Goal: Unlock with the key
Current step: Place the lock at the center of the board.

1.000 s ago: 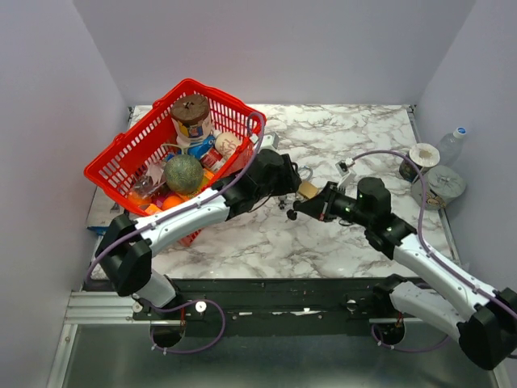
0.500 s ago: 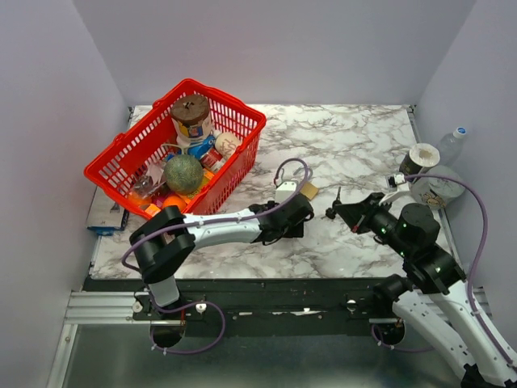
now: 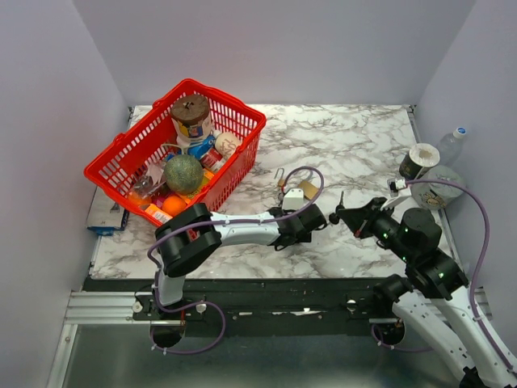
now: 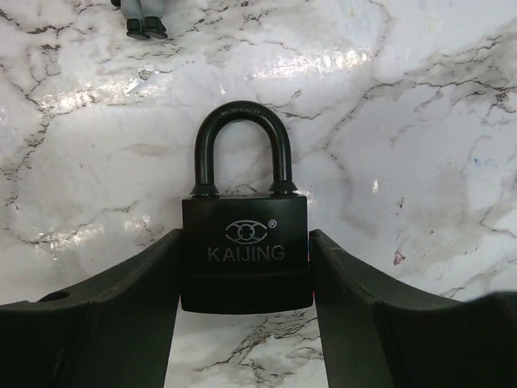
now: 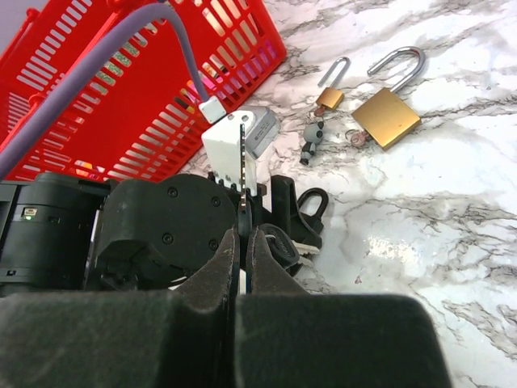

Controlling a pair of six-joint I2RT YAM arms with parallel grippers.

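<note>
looking down from above, the worktop (image 3: 355, 137) is flat, glossy marble, white with grey veins. a red plastic lattice basket (image 3: 133, 158) sits at ten o'clock, packed with round and cylindrical goods. the left claw (image 3: 315, 217) lies low near the centre, and the right claw (image 3: 339, 212) faces it from three o'clock, the tips near each other. bare marble runs from twelve to two o'clock. a roll of tape (image 3: 424, 158) and a clear bottle (image 3: 452, 145) stand by the two o'clock edge.

from the left wrist, a matte black padlock (image 4: 245, 255) lies flat on the marble, boxy, with its rounded shackle pointing to twelve o'clock. the left claw's smooth black fingers (image 4: 121, 315) sit flush against both sides of the body, not yet pinching it. open marble surrounds the shackle.

from the right wrist, the right claw is pressed together on a thin, saw-edged metal key (image 5: 241, 174) that stands up toward twelve o'clock. the black padlock's shackle shows just beyond, at one o'clock. a large brass padlock (image 5: 386, 113) and a small brass padlock (image 5: 329, 95), both with silver shackles, lie at one to two o'clock, well apart from the claw. the basket wall fills ten o'clock.
</note>
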